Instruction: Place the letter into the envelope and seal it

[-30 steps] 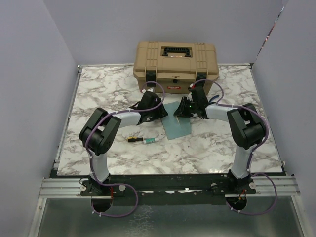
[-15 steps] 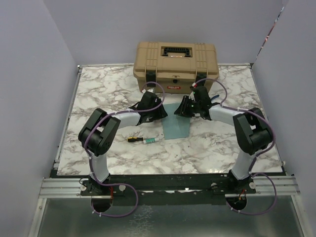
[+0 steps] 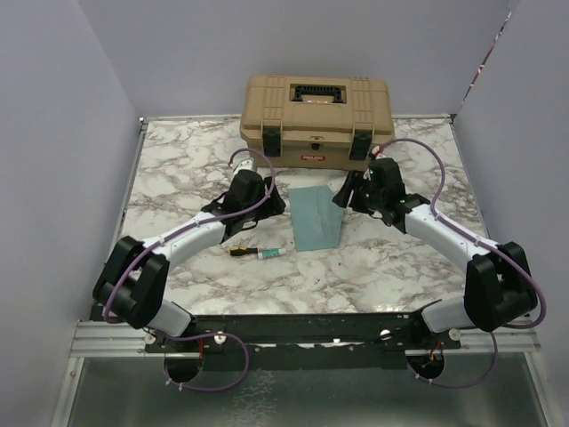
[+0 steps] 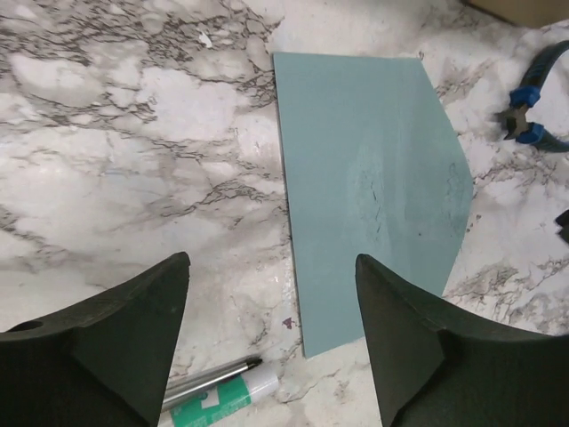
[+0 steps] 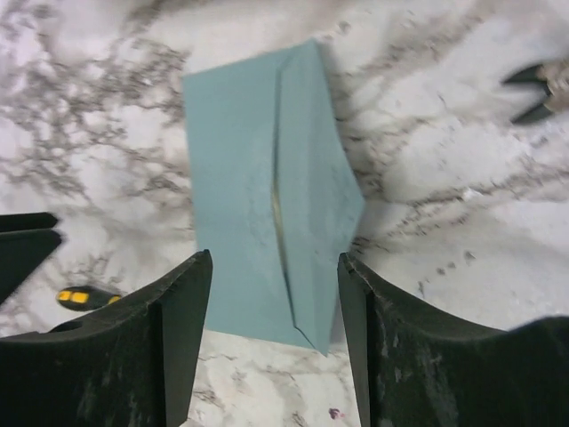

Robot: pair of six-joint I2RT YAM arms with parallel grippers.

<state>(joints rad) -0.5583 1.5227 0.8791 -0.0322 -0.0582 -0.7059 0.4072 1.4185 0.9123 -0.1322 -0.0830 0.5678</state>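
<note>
The teal envelope (image 3: 316, 219) lies flat on the marble table, its flap open to the right. It also shows in the left wrist view (image 4: 373, 178) and the right wrist view (image 5: 267, 196). A thin cream line shows along the flap's edge (image 5: 277, 213); the letter itself is hidden. My left gripper (image 3: 271, 205) is open and empty, just left of the envelope (image 4: 271, 262). My right gripper (image 3: 345, 196) is open and empty, just right of the envelope and above it (image 5: 274, 256).
A tan toolbox (image 3: 316, 120) stands at the back, behind the envelope. A green-and-white glue stick with a screwdriver (image 3: 258, 253) lies near the envelope's near left corner (image 4: 222, 396). Blue-handled pliers (image 4: 533, 98) lie to the envelope's right.
Both grippers have drawn away from the envelope, the left one to the left and the right one to the right. The envelope now lies uncovered.
</note>
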